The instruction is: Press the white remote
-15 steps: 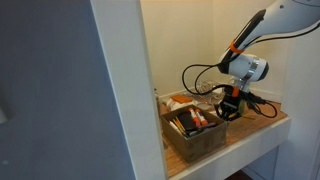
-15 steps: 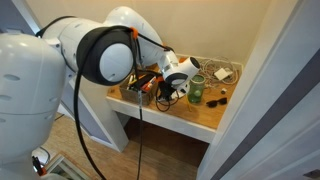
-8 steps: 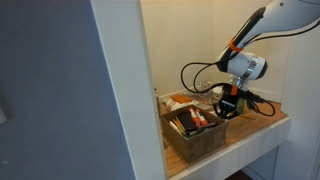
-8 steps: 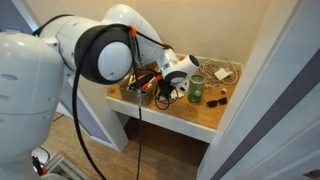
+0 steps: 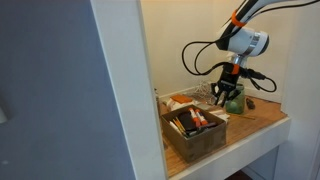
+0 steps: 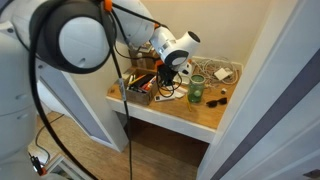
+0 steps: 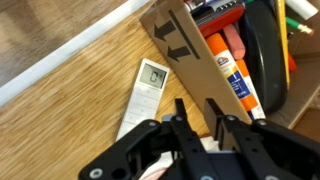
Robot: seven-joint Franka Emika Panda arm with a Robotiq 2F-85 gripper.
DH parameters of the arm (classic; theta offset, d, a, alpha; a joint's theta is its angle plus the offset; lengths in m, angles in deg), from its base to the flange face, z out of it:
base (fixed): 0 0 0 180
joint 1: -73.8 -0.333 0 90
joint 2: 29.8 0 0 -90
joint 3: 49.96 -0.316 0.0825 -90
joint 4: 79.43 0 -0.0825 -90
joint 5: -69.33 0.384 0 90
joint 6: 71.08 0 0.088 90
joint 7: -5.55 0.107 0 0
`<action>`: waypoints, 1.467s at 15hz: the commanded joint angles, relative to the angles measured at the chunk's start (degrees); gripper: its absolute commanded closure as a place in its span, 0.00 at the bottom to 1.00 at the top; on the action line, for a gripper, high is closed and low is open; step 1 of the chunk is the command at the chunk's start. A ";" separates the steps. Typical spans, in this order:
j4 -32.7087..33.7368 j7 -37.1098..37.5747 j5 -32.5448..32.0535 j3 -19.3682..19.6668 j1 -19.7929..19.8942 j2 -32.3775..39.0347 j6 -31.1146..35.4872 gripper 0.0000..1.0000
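Note:
The white remote (image 7: 143,95) is a slim oblong with a small screen. It lies flat on the wooden table beside the brown box (image 7: 185,45), seen best in the wrist view. My gripper (image 7: 197,103) hangs above the table with its fingers nearly together and nothing between them. Its tips sit over the box's edge, just right of the remote. In both exterior views the gripper (image 5: 222,97) (image 6: 168,75) is raised above the table behind the box (image 5: 195,135).
The box holds an orange-red glue stick (image 7: 228,62) and black oblong items (image 7: 262,50). A green jar (image 6: 196,90), small black items (image 6: 218,97) and a tangle of white cables (image 6: 222,72) stand on the shelf. Walls close in the alcove, and cables trail by the arm.
The arm has lifted almost straight up from just over the table, so the gripper now hangs higher above the box and remote.

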 commanded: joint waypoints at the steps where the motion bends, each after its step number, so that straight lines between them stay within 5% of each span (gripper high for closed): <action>1: -5.11 -1.07 -5.50 1.02 -1.62 -8.67 -0.44 0.40; 7: -12.40 -1.52 -17.38 1.49 -5.09 -20.69 -0.34 0.01; 12: -22.99 -1.86 -23.23 0.73 -7.39 -31.84 5.35 0.00; 18: -38.06 0.14 -21.41 -0.64 -9.53 -46.04 11.60 0.00; 19: -30.93 -0.64 -21.78 0.08 -9.09 -39.75 8.58 0.00; 22: -36.14 -0.42 -21.81 -0.30 -9.65 -44.56 9.89 0.00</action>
